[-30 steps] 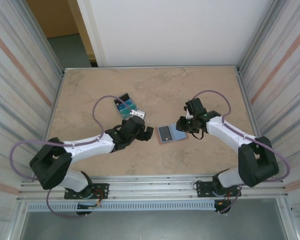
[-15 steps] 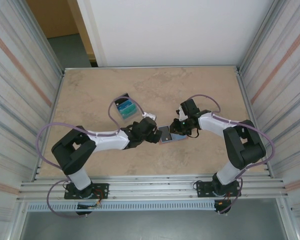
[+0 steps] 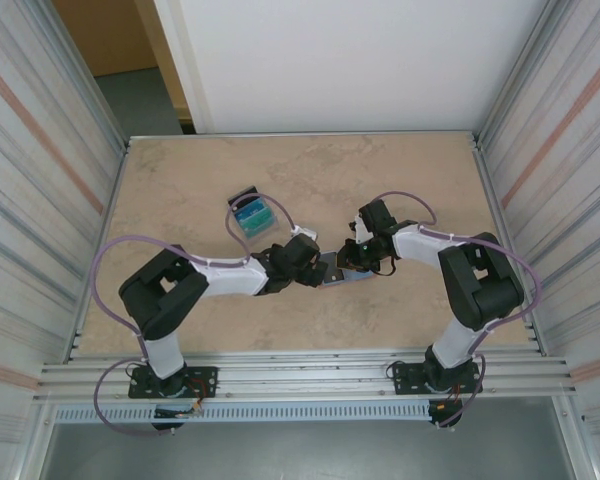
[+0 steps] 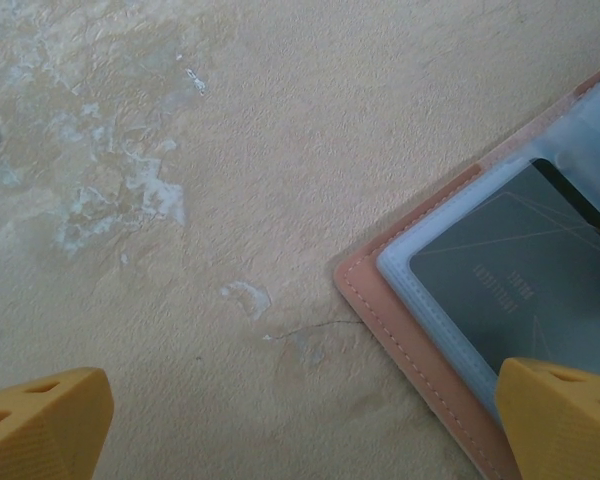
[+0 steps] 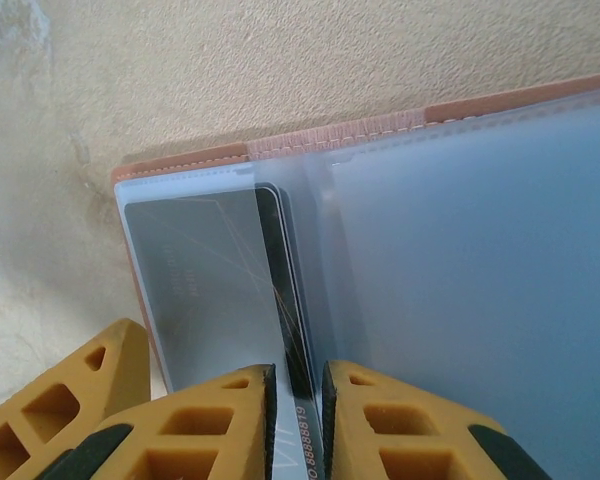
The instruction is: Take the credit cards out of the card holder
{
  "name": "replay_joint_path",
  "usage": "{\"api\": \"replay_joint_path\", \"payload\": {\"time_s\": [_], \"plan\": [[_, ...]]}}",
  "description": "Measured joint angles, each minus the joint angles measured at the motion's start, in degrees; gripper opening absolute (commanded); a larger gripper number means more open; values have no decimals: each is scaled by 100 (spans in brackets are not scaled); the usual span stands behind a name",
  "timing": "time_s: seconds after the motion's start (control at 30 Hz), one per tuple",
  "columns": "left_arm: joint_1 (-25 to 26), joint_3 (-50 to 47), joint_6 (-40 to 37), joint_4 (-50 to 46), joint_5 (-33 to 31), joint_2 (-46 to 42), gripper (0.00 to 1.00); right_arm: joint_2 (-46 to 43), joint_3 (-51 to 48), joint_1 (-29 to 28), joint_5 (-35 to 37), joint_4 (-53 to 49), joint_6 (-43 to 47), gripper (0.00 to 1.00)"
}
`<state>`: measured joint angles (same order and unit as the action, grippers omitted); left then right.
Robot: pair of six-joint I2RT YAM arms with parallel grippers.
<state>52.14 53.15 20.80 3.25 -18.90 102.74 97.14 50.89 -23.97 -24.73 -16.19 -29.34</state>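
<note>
The card holder (image 3: pixel 342 272) lies open on the table, salmon-pink rim (image 4: pixel 410 340) around clear blue-grey pockets (image 5: pixel 460 250). A black credit card (image 5: pixel 195 290) sits in its left pocket, also seen in the left wrist view (image 4: pixel 510 290). My right gripper (image 3: pixel 353 260) is at the holder's middle fold, partly open around the raised edge of the black card. My left gripper (image 3: pixel 315 268) stands wide open (image 4: pixel 305 430) at the holder's left corner, one fingertip (image 4: pixel 565 420) over the pink rim and the other (image 4: pixel 45 420) over bare table.
A clear box of teal and blue cards (image 3: pixel 252 213) lies up and left of the holder, behind my left arm. Metal-framed walls (image 3: pixel 110 200) close the table on both sides. One left finger (image 5: pixel 70 400) shows beside my right fingers.
My left gripper has slid right, from short of the holder to its left corner. My right gripper has moved a little left and down onto the holder's fold.
</note>
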Motion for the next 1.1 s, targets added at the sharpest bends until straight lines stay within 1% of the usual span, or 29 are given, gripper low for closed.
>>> {"api": "replay_joint_path", "payload": {"time_s": [0.3,0.6,1.0,1.1], "plan": [[0,203,-17,-87,-9,168,99,98,0,9,-114,122,0,21],[0,487,-11,-560,-173,249,99,103,-94,52,-457,358,-22,19],[0,575,7,-831,-282,249,99,94,-463,254,-1073,1010,-291,10],[0,575,7,-855,-289,249,99,63,-527,302,-1167,1115,-337,5]]}}
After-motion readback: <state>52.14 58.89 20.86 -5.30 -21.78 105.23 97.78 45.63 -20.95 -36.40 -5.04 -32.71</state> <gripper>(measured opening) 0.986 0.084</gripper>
